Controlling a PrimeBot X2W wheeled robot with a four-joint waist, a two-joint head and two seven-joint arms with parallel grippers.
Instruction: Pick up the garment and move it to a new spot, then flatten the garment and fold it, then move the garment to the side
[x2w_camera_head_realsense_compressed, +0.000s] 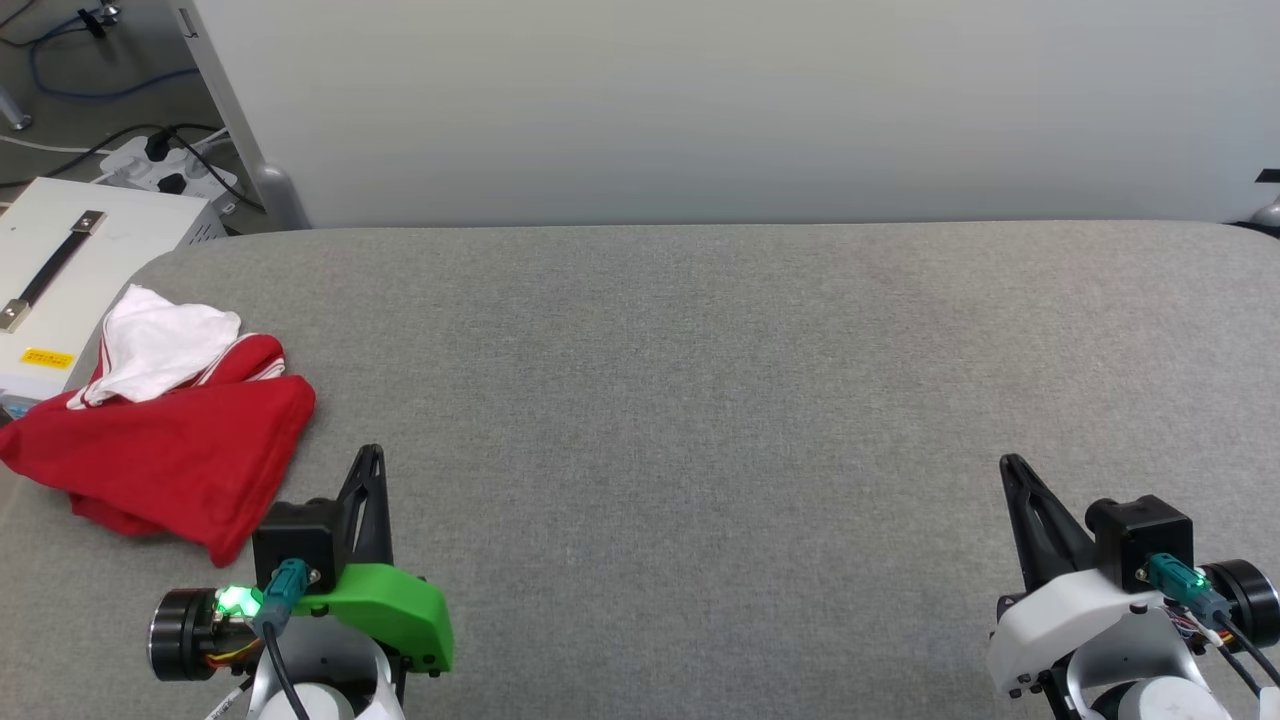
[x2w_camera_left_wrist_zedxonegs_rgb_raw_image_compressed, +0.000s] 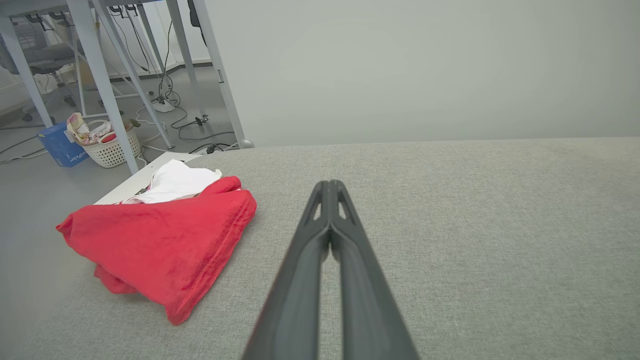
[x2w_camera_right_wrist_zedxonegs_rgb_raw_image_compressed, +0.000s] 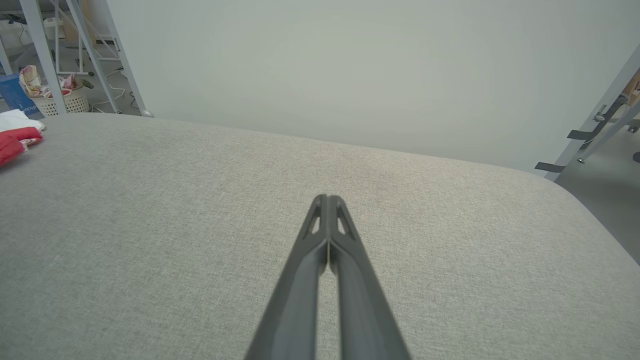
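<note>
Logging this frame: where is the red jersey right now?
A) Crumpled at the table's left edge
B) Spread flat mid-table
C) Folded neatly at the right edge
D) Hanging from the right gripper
A: the red jersey lies bunched in a heap at the left edge of the grey table, ahead and to the left of the left gripper. That gripper and the right gripper are both shut on nothing.

Red, white-sleeved garment (x2w_camera_head_realsense_compressed: 170, 450); grey tabletop (x2w_camera_head_realsense_compressed: 700, 400).
</note>
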